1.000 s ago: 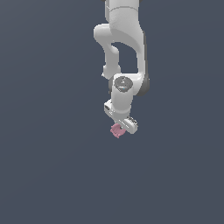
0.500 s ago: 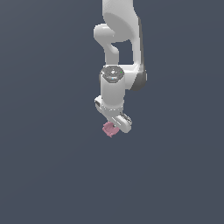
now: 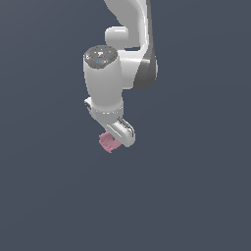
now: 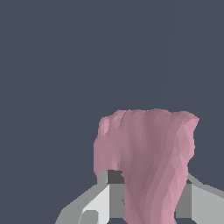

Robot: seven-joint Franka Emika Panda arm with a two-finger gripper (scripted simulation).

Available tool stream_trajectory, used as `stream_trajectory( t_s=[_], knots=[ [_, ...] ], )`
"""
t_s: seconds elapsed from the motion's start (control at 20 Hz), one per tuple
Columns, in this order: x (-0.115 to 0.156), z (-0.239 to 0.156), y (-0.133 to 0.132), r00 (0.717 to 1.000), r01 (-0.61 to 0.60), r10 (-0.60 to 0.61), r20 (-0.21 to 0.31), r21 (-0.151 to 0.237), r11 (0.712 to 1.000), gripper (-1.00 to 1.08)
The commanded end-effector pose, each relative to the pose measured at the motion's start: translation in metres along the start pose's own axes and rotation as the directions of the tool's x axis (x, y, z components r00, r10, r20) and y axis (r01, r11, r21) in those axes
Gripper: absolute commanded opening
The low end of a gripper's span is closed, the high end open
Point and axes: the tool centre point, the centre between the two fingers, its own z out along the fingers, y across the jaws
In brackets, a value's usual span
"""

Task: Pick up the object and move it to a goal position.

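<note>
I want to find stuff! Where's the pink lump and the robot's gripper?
pink lump point(image 4: 148, 162), wrist view, middle of its ridged face.
gripper point(image 3: 116, 139), exterior view, between its fingertips, at the lump.

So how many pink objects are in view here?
1: the pink lump, held between the fingers of the gripper. Nothing else shows in either view.

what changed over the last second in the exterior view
The white robot arm's pincer swung toward the exterior view's left, carrying the small pink ridged lump with it. The grip stayed as it was: the lump sits clamped between the fingers throughout.
</note>
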Motion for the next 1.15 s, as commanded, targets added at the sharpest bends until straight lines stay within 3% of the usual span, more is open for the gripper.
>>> stream_trajectory(
  t_s=[0.0,0.5,1.1],
  knots=[
    [0.016,-0.021,0.003,1.000,0.001,-0.001,0.001,-0.001,1.000,-1.00],
    [0.058,-0.074,0.007,1.000,0.001,-0.001,0.001,-0.001,1.000,-1.00],
    [0.073,-0.090,0.007,1.000,0.001,-0.001,0.002,-0.001,1.000,-1.00]
  ],
)
